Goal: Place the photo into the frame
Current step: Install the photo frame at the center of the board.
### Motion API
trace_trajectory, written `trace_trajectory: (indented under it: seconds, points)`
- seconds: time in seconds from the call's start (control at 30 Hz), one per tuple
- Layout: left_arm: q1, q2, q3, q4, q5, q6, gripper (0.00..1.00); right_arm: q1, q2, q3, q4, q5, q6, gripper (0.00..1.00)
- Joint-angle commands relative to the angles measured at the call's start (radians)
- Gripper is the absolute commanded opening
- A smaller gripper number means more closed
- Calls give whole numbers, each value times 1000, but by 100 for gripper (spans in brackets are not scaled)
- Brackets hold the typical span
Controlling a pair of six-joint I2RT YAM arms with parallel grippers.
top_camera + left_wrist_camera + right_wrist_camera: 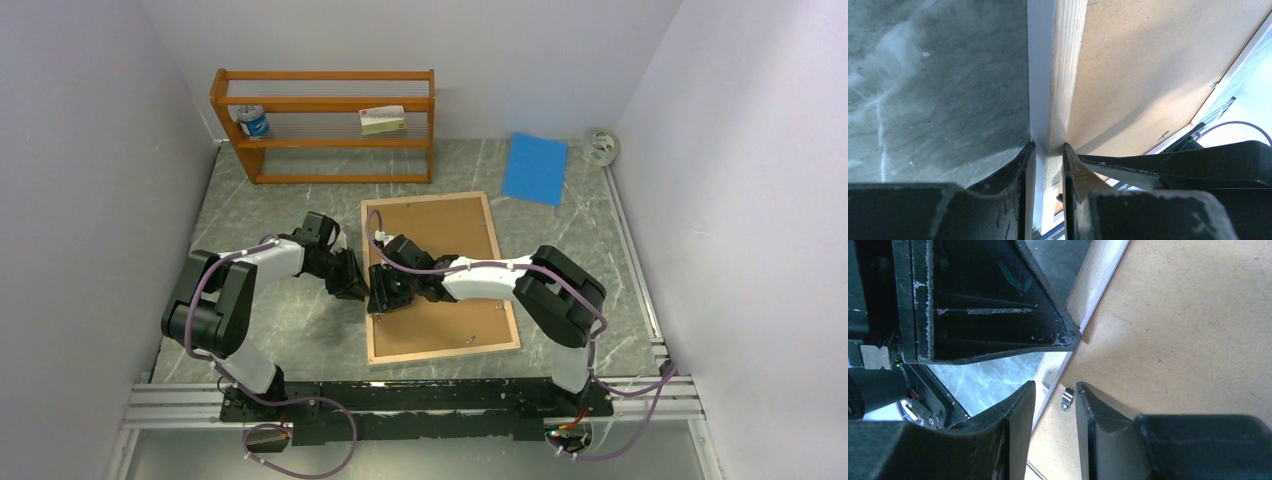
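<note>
The frame (450, 353) lies face down mid-table, its light wood reverse up, with the brown backing board (440, 225) set inside it. My left gripper (362, 290) is shut on the frame's left rail. In the left wrist view that gripper (1048, 146) pinches the rail (1060, 75) between white face and wood. My right gripper (385, 300) hovers just beside it, over the same edge. Its jaws (1055, 385) stand open on either side of a small metal clip (1067, 398) on the backing board (1188, 340). The photo is hidden.
An orange shelf rack (325, 125) stands at the back and holds a can (253, 122) and a small box (383, 119). A blue sheet (535, 168) and a tape roll (602, 147) lie at the back right. The two grippers sit very close together.
</note>
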Motion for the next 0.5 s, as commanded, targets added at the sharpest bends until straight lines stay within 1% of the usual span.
trace_trajectory:
  seconds: [0.0,0.33,0.47]
  points:
    - [-4,9,21,-11,2,10,5,10,26,-14,17,-63,-42,38]
    - [-4,9,20,-12,-4,10,5,21,31,-21,54,-158,-67,36]
    - [-4,7,22,-12,-5,7,5,20,33,-22,42,-149,-70,36]
